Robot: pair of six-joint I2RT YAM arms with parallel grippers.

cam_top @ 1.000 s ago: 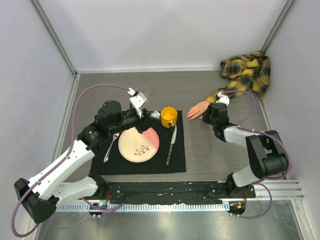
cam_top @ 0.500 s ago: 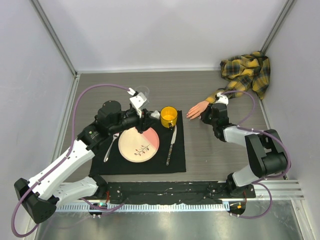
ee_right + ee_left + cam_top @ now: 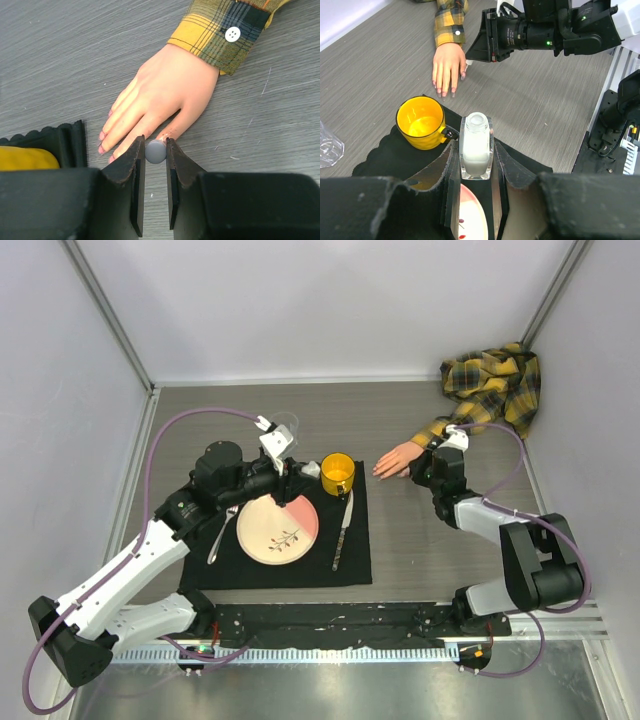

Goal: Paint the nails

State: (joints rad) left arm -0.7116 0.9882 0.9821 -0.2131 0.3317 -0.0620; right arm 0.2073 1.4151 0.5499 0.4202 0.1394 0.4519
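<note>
The pale mannequin hand (image 3: 393,461) lies palm down on the grey table, with a yellow-and-black plaid sleeve (image 3: 490,380) running to the back right corner. In the right wrist view its fingertip nails (image 3: 102,142) look pinkish. My right gripper (image 3: 155,151) is shut on a small grey round brush cap (image 3: 155,152), right at the tip of the hand's thumb (image 3: 172,131). The brush tip itself is hidden. My left gripper (image 3: 476,157) is shut on an uncapped clear bottle (image 3: 476,150) of whitish polish, held upright over the black mat near the mug.
A yellow mug (image 3: 338,474), a pink-and-white plate (image 3: 277,528), a knife (image 3: 342,530) and a fork (image 3: 222,530) lie on a black mat (image 3: 350,565). A clear glass (image 3: 288,427) stands behind the left gripper. Walls enclose the table.
My right wrist has shifted slightly to the right beside the mannequin hand. The left arm and bottle have not moved.
</note>
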